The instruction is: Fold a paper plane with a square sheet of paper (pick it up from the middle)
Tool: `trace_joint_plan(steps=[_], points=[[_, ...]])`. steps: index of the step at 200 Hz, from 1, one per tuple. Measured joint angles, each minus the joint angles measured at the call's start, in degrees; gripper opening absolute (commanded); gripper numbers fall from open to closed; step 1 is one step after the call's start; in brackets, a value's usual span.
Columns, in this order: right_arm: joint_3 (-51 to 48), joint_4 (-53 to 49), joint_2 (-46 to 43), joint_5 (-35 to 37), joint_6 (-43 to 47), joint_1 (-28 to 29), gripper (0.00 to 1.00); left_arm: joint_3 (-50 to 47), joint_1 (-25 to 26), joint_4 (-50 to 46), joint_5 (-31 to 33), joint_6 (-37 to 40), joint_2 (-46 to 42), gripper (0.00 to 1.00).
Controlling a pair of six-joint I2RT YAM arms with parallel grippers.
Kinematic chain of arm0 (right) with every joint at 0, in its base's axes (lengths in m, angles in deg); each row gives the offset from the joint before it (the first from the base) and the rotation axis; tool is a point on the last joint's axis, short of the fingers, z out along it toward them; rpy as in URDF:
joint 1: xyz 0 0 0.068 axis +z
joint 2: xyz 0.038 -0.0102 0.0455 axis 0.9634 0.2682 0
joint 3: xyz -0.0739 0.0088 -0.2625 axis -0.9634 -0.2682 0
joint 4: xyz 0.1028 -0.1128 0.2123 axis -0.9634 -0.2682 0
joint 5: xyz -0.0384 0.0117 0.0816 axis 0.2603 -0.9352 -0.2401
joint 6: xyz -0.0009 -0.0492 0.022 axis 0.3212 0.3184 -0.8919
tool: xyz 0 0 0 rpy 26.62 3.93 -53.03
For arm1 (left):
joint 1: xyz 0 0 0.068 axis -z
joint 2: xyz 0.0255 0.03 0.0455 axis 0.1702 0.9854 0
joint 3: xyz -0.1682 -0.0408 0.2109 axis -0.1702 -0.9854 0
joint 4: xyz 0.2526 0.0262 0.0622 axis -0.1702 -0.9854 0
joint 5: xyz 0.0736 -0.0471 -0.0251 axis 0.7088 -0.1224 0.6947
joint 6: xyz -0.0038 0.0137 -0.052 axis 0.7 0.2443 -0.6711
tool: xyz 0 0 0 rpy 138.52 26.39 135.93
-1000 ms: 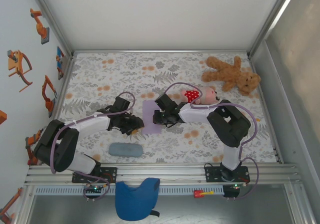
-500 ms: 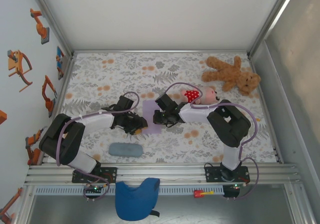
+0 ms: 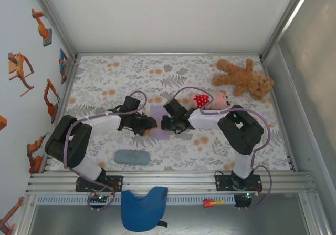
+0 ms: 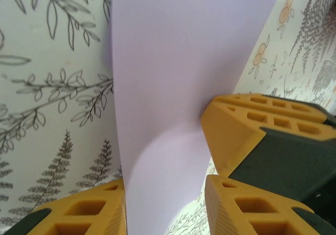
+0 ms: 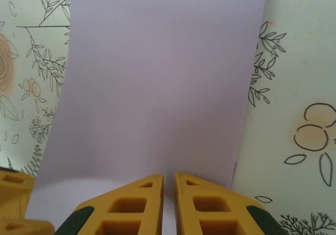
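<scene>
Lying at the centre of the floral table (image 3: 105, 82), the square sheet of paper (image 3: 159, 123) is thin, matte and pale lavender, and it bows upward near its edges. At its 3 o'clock edge the yellow, ribbed right gripper (image 5: 168, 178) pinches it, apparently as an anchor. At 9 o'clock the left gripper (image 4: 165, 190) straddles the edge with its jaws apart, probably ready to crease.

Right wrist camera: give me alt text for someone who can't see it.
A pale lavender sheet of paper runs up the middle, over a table cover printed with leaves and flowers. The right pincer, its two yellow tips almost touching, sits at the sheet's near edge, bottom centre; another yellow fingertip pokes in at the bottom left corner.
</scene>
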Motion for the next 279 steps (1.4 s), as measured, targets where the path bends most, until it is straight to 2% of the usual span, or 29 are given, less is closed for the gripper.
trace_joint_plan(steps=[26,44,100,151,176,225,239,262,279], points=[[-0.15,0.24,-0.09,-0.02,-0.17,0.00,0.14,1.16,-1.40,0.59,-0.72,0.35,1.31,0.39],[-0.28,0.46,-0.11,-0.02,-0.26,0.00,0.14,1.77,-2.12,1.18,-1.44,0.48,2.36,0.33],[-0.85,1.11,-0.52,-0.35,-0.37,-0.07,0.15,2.19,-2.51,2.19,-3.02,0.57,5.03,0.25],[-1.11,1.05,-0.96,-0.35,-0.35,-0.22,0.17,2.19,-3.28,2.36,-3.52,0.59,5.09,0.10],[-1.95,0.94,-2.67,0.50,0.39,-0.52,0.26,2.19,-3.28,2.36,-3.58,0.61,5.07,0.04],[-5.70,3.32,-12.50,2.75,5.09,-0.59,0.57,2.16,-3.28,2.34,-3.58,0.42,4.94,0.00],[-7.91,4.74,-15.54,3.52,7.13,-0.46,0.63,2.16,-3.28,2.36,-3.58,0.13,4.74,0.00],[-10.32,5.60,-18.08,5.33,10.97,0.55,0.65,2.16,-3.28,2.36,-3.56,-0.37,4.48,0.00],[-11.65,6.54,-18.69,6.36,14.34,2.32,0.56,2.16,-3.28,2.34,-3.56,-0.83,4.33,0.00]])
